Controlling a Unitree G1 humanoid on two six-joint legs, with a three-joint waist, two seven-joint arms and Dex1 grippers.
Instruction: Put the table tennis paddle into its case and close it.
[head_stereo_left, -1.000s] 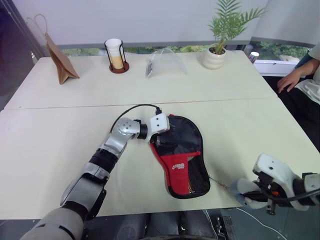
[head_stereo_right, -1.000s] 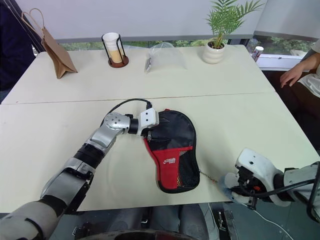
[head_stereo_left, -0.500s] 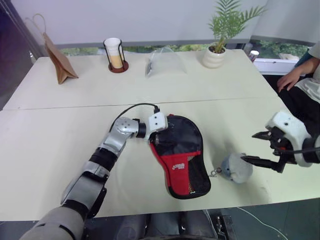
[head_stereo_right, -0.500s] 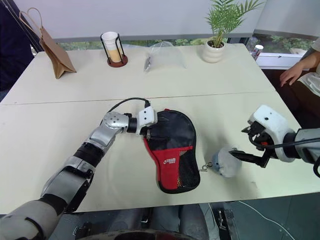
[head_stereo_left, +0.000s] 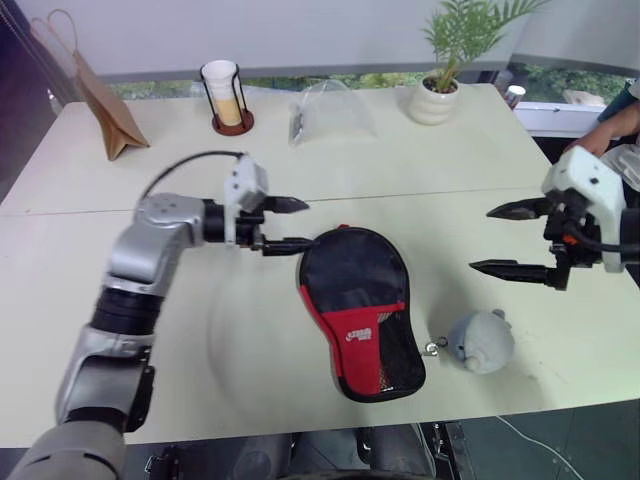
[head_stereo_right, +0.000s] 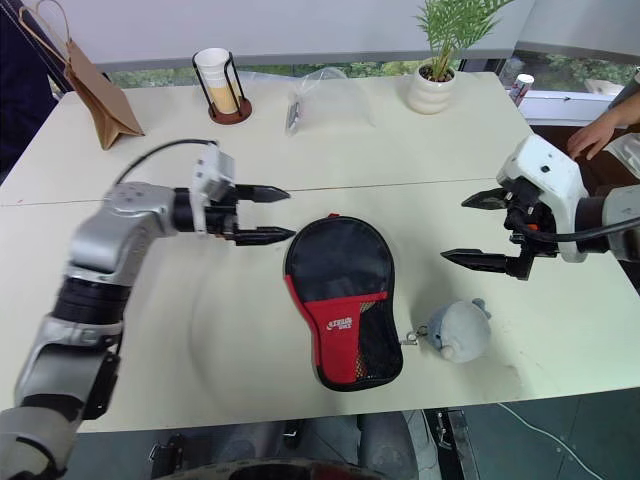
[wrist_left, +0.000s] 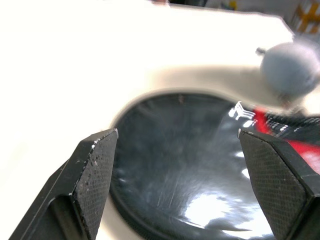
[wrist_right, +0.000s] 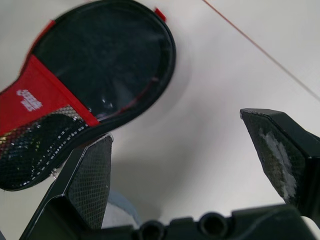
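Lying flat near the table's (head_stereo_left: 80, 300) front edge, the case (head_stereo_left: 358, 305) runs its long axis front to back, round end away, with bare tabletop to its left. A plush toy (head_stereo_left: 481, 341) sits just right of it. Both the left gripper (head_stereo_left: 286, 224) and right gripper (head_stereo_left: 505, 240) hover spread wide, empty. The left wrist view catches the case's glossy round end.

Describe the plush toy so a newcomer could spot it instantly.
On the near half of the cream table, look just right of the black-and-red case, near the front edge. The grey plush toy lies there: small, round and soft, with a little metal clasp toward the case.
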